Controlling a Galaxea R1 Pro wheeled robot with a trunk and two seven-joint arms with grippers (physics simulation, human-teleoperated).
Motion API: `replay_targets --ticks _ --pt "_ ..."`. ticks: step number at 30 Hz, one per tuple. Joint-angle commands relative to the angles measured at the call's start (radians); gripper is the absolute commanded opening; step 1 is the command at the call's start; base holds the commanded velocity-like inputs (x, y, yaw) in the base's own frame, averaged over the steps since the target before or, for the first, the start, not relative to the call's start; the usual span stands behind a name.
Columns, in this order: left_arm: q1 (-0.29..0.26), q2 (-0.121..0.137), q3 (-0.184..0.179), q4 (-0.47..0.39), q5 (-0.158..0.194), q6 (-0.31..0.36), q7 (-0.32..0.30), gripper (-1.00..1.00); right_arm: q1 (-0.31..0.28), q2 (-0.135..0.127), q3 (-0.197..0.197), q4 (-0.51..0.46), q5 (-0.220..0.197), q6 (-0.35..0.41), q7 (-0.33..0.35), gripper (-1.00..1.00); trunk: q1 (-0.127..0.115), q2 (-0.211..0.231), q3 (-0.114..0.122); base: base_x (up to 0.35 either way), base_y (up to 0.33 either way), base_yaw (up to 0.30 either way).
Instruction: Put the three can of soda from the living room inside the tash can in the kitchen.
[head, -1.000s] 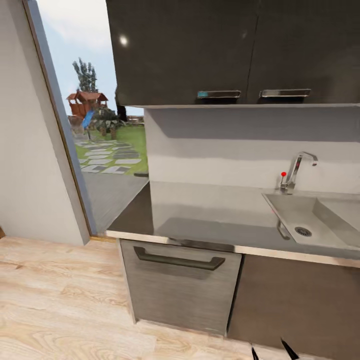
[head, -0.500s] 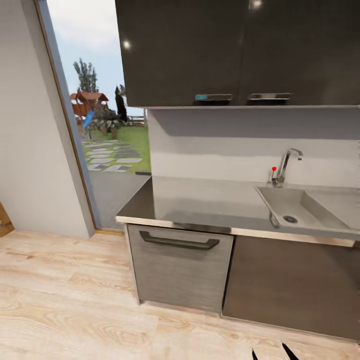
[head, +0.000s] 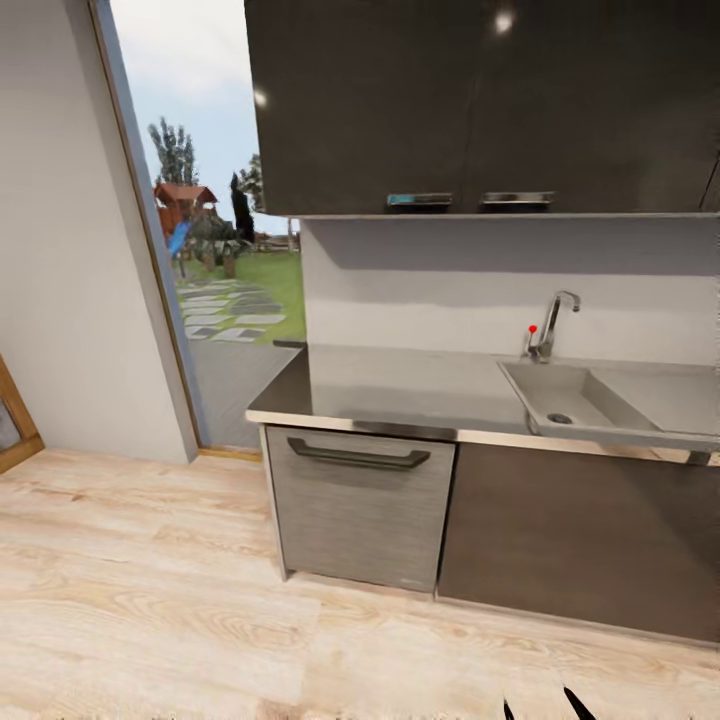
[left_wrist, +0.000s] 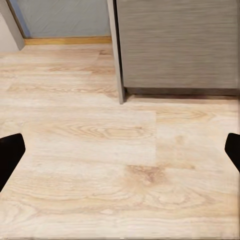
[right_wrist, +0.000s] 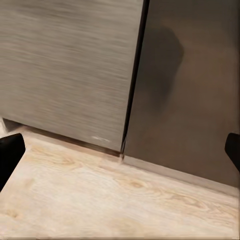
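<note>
I am in the kitchen, facing dark glossy upper cabinets (head: 480, 100) over a grey steel counter (head: 400, 390) with a sink (head: 570, 400) and a chrome tap (head: 553, 320). The soda cans and the trash can are out of view. My left gripper (left_wrist: 120, 155) hangs open over bare wood floor, nothing between its fingers. My right gripper (right_wrist: 120, 152) is open too, empty, pointing at the base cabinet fronts; its two black fingertips (head: 575, 702) peek in at the bottom edge of the head view.
A grey drawer front with a dark handle (head: 358, 458) sits under the counter's left end, beside a dark cabinet door (head: 580, 540). A tall glass opening (head: 215, 260) onto a garden lies to the left, then a pale wall (head: 70, 250). Light wood floor (head: 150, 600) stretches in front.
The whole head view has shifted: the camera has backed away and turned, so the counter and sink look smaller and more floor shows. The right fingertips stay at the bottom edge.
</note>
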Motion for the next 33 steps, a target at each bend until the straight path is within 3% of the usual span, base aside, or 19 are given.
replay_targets --ticks 1,28,33 --pt "0.000 0.000 0.000 0.000 0.000 0.000 0.000 1.00 0.000 0.000 0.000 0.000 0.000 0.000 0.000 1.00 0.000 0.000 0.000 -0.209 0.000 0.000" --pt "0.000 -0.001 0.000 0.000 -0.001 0.000 0.000 1.00 0.000 0.003 0.003 0.005 0.000 0.000 -0.001 1.00 0.000 0.000 0.000 -0.300 -0.015 0.000" --pt "0.000 -0.001 0.000 0.001 -0.002 0.001 0.000 1.00 -0.001 0.005 0.003 0.009 0.000 0.001 -0.002 1.00 0.000 0.000 0.000 -0.130 -0.032 0.000"
